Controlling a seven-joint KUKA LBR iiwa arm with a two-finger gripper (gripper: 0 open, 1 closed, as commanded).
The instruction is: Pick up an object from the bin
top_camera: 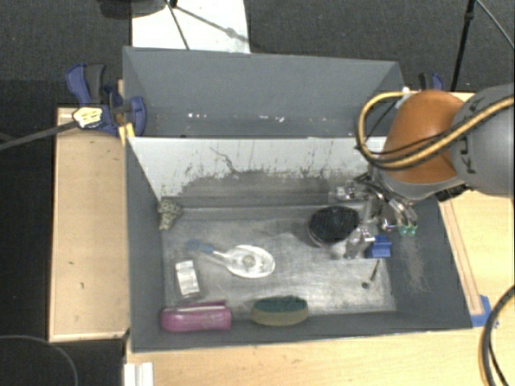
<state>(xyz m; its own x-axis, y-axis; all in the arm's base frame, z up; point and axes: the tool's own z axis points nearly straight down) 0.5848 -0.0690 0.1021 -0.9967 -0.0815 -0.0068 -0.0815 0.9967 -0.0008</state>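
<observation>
Grey metal walls slope down to the flat floor of the bin (265, 95). From where I stand, the arm (491, 147) comes in from the right. It has an orange cover (422, 131), and yellow and black cables (378, 115) loop round it.

The gripper (364, 233) is down low near the floor, on the right side of the bin. It is just beside a black round thing (330, 225), at that thing's right edge. The two look like they touch, but I cannot be sure. I cannot tell if the gripper is open or closed.

A small blue bit (379, 250) sits right by the gripper on its other side. I cannot tell if it belongs to the robot or lies in the bin. A thin dark stick (372, 277) lies on the floor a little nearer the front.

The other things are well apart from the gripper, over on the left half. A clear spoon (245, 261) with a bluish handle lies near the middle. A small clear block (187, 278) lies to its left. Along the front wall lie a pink long thing (196, 318) and a dark green oval thing (280, 310), side by side. A small grey lump (169, 212) sits at the back left corner of the floor.
</observation>
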